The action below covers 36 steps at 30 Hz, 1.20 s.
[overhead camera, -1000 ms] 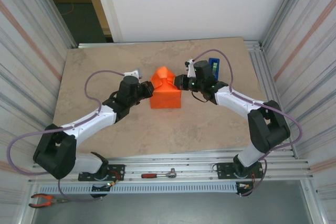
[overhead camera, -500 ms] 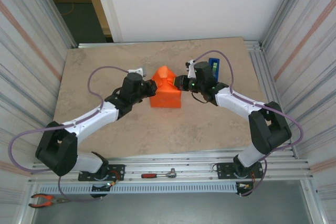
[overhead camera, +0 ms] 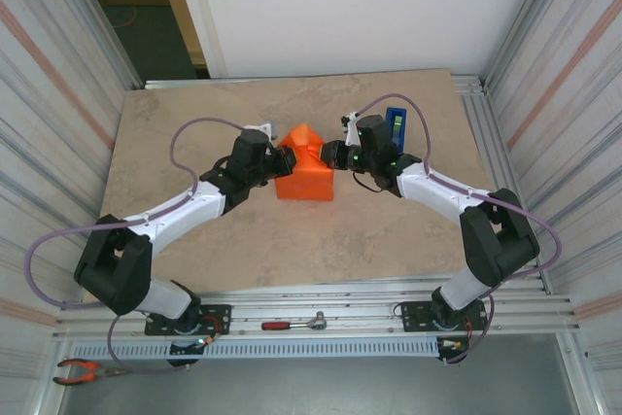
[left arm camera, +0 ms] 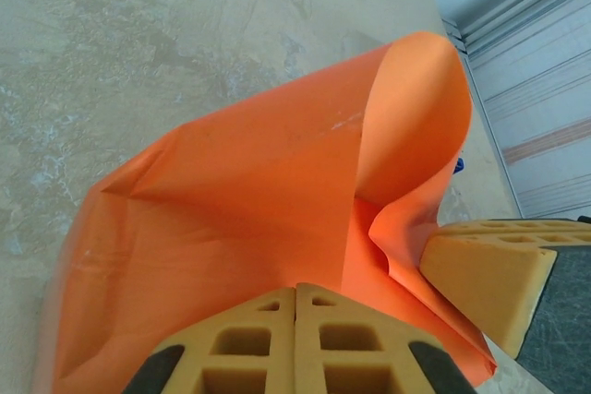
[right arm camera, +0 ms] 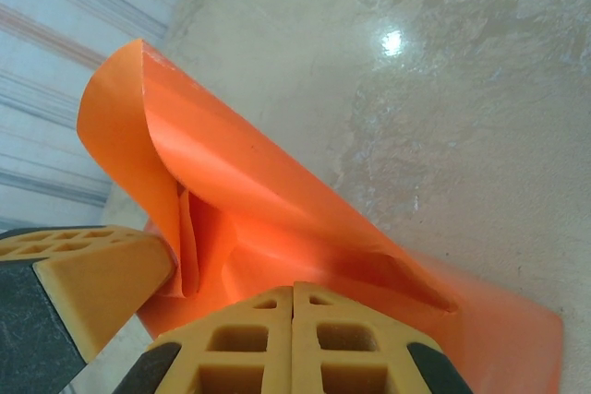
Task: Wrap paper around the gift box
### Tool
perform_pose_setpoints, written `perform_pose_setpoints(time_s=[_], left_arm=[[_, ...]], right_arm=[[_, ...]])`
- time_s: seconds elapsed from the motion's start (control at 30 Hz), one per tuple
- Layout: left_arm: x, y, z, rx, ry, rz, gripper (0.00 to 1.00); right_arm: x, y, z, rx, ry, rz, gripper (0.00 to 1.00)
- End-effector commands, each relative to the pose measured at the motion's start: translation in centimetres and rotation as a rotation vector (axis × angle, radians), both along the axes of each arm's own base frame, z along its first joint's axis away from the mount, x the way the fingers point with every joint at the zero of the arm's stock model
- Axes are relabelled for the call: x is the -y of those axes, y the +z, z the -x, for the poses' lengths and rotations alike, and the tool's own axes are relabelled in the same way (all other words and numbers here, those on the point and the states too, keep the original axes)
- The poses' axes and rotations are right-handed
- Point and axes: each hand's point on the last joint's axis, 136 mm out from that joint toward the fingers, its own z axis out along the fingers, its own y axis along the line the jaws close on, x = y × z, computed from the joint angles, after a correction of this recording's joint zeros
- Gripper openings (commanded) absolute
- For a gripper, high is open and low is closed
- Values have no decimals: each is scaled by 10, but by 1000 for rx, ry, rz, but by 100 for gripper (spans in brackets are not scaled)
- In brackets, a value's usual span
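Observation:
The orange paper (overhead camera: 306,174) is folded up into a peaked bundle at the middle of the table, and the gift box is hidden under it. My left gripper (overhead camera: 284,162) is shut, its tips pressed against the bundle's left side (left arm camera: 231,200). From the other side my right gripper (overhead camera: 328,155) is shut as well and pushes against the right flank (right arm camera: 277,219). A loose flap of paper (left arm camera: 416,108) curls up between the two grippers. The left wrist view has the right gripper's fingers (left arm camera: 485,269) at the lower right; the right wrist view has the left gripper's fingers (right arm camera: 83,274) at the lower left.
A blue tape dispenser (overhead camera: 396,123) stands behind the right gripper near the back right. A red-handled wrench (overhead camera: 293,322) lies on the front rail and pliers (overhead camera: 83,369) at the bottom left. Corrugated walls close in both sides of the table (overhead camera: 194,230).
My left arm has moved slightly to the right, keeping its gripper at the paper's left side. The right arm and the bundle stayed put.

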Motion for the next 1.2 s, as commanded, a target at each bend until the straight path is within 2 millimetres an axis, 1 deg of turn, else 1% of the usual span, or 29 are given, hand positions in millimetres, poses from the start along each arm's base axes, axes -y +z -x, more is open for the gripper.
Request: perform_pose_setpoints(time_s=[0.0,0.23,0.37,0.53,0.73,0.87,1.1,1.17], left_arm=[[8,-2,1,-15,-26,13,11],[10,8,0,0,-20,46,27],[12,5,1,-2,-27,31,31],[14,-4,5,0,-47,-24,34],[15,-15,12,27,-84,-146,38],[20,-23,16,48,-109,-201,40],[21,-43,16,57,-93,-311,43],[21,-49,18,69,-86,-373,43]], right_arm=[[-6,-39,37,-164,49,48,0],[-7,-39,44,-157,51,55,0],[-4,-45,46,-142,53,110,0],[0,-54,51,-99,79,237,0],[0,-57,57,-98,107,245,0],[0,-60,60,-102,117,246,0],[0,-63,63,-109,123,246,0],[0,-62,63,-110,122,243,0]])
